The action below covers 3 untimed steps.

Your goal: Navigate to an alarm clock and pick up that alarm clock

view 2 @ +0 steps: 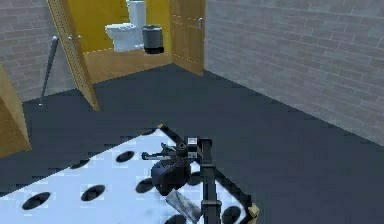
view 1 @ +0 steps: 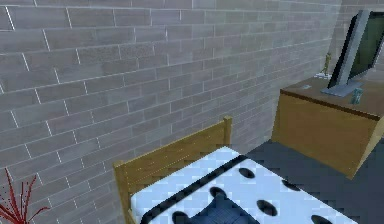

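Ahead, in the forward view, I have a grey brick wall (view 1: 120, 70) running across most of the frame. Below it is the wooden headboard (view 1: 170, 158) of a bed (view 1: 245, 180), whose white cover has black dots. A dark blue cushion (view 1: 215, 213) lies on the cover at the bottom edge. A red plant (view 1: 15, 205) sits in the lower left corner.

At this view's right stands a wooden dresser (view 1: 325, 125) with a flat screen (view 1: 360, 45) on top. A small dark thing (view 1: 355, 97) stands on the dresser just beside the screen's foot. I cannot tell whether that is the alarm clock.

Over in the arm side view, the arm (view 2: 208, 190) rises from the bottom edge over the same dotted bed (view 2: 110, 170). The gripper (view 2: 158, 158) is at its far end, with the cover right behind it. I cannot tell whether it holds anything, nor how its fingers are set.

Beyond the bed is dark floor (view 2: 250, 110). At the top, an open wooden door (view 2: 75, 50) gives onto a yellow room with a white toilet (view 2: 128, 35) and a dark bin (view 2: 152, 40) beside it.
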Available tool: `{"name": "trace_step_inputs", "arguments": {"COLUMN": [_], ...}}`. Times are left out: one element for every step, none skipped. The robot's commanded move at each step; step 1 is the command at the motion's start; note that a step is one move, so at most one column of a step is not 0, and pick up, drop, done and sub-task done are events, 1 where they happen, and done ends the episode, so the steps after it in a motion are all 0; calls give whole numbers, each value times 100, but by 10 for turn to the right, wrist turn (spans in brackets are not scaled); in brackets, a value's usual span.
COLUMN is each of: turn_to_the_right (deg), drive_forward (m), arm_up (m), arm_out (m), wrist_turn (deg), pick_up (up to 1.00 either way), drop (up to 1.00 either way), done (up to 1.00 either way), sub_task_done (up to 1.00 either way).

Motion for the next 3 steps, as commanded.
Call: {"name": "trace_step_inputs", "arguments": {"turn_to_the_right": [0, 0, 0], "drive_forward": [0, 0, 0], "arm_up": [-30, 0, 10], "arm_out": [0, 0, 0], "wrist_turn": [0, 0, 0], "pick_up": [0, 100, 0], "drop": [0, 0, 0], "done": [0, 0, 0], "sub_task_done": [0, 0, 0]}}
